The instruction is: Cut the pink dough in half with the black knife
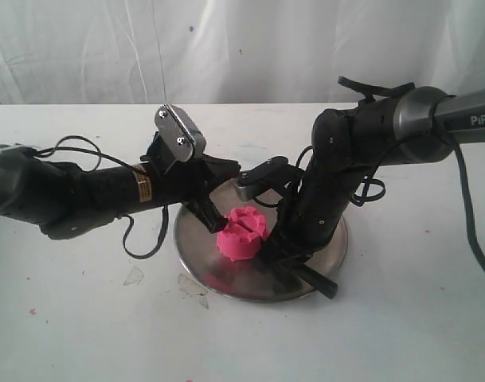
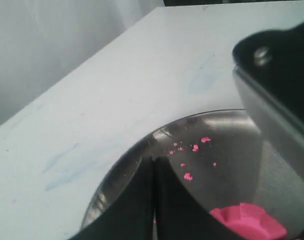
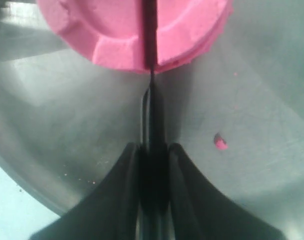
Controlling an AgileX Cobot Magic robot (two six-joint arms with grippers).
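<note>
Right end effector (image 3: 152,148) clamping black knife (image 3: 151,110), tip hidden in pink dough (image 3: 117,30), left end effector (image 2: 154,167) closed.

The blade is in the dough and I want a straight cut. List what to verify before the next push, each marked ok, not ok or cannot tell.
1. Right tool clamped on the black knife: ok, its fingers are closed on both sides of it.
2. Blade seated in the groove across the pink dough: ok, roughly central in the right wrist view.
3. Dough resting on the steel plate, inside the rim: ok.
4. Cut through to the plate: cannot tell, the lump's base is hidden.
5. Left tool bracing the dough: cannot tell. It is shut and beside the lump, but contact is unclear.
</note>
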